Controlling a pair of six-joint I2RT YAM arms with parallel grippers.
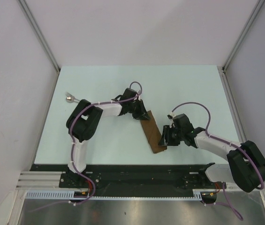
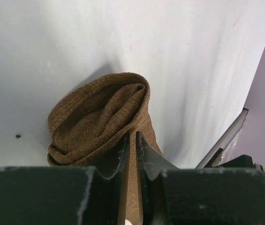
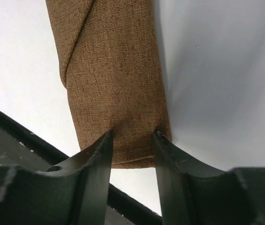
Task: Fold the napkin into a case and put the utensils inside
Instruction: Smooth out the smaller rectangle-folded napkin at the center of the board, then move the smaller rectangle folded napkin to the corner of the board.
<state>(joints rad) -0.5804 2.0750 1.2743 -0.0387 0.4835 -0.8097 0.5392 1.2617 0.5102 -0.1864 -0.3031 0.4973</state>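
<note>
The brown napkin [image 1: 152, 132] lies mid-table, folded into a narrow case running diagonally from far left to near right. My left gripper [image 1: 139, 114] is at its far end, where the left wrist view shows the jaws [image 2: 133, 136] nearly together, pinching a layer of cloth beside the rounded open mouth of the napkin [image 2: 99, 117]. My right gripper [image 1: 164, 139] is at the near end. It is open [image 3: 132, 136], with its fingertips [image 3: 105, 140] pressing down on the napkin [image 3: 113, 70] just above its end hem. A small utensil [image 1: 69, 98] with a silver head lies far left.
The black rail [image 1: 137, 171] runs along the table's near edge, close to the right gripper and also seen as the rail [image 3: 15, 136] in the right wrist view. Metal frame posts [image 1: 38, 33] flank the table on both sides.
</note>
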